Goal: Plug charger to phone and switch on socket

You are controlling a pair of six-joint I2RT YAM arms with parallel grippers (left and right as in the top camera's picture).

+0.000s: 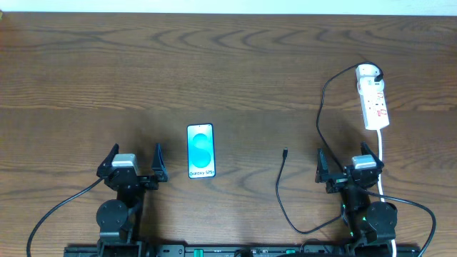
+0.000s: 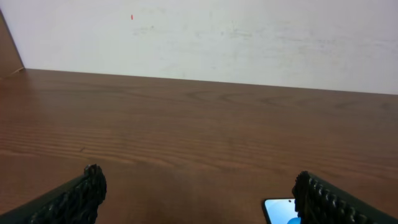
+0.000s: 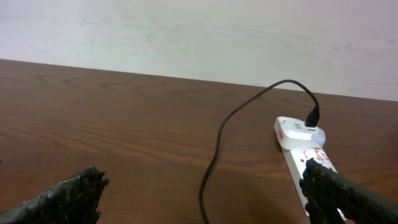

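Note:
The phone (image 1: 201, 150) lies face up on the wooden table, its light-blue screen showing; its top corner shows in the left wrist view (image 2: 278, 210). The charger's black cable (image 1: 281, 187) loops across the table. Its connector tip (image 1: 285, 152) lies free right of the phone, and its plug (image 1: 373, 71) sits in the far end of the white socket strip (image 1: 373, 100). The cable (image 3: 221, 133) and socket (image 3: 297, 137) show in the right wrist view. My left gripper (image 1: 133, 163) is open and empty, left of the phone. My right gripper (image 1: 345, 165) is open and empty, below the socket.
The socket's thick white cord (image 1: 382, 153) runs down toward the right arm. Bare wood table (image 1: 143, 64) lies all around, with a pale wall behind (image 2: 249, 31).

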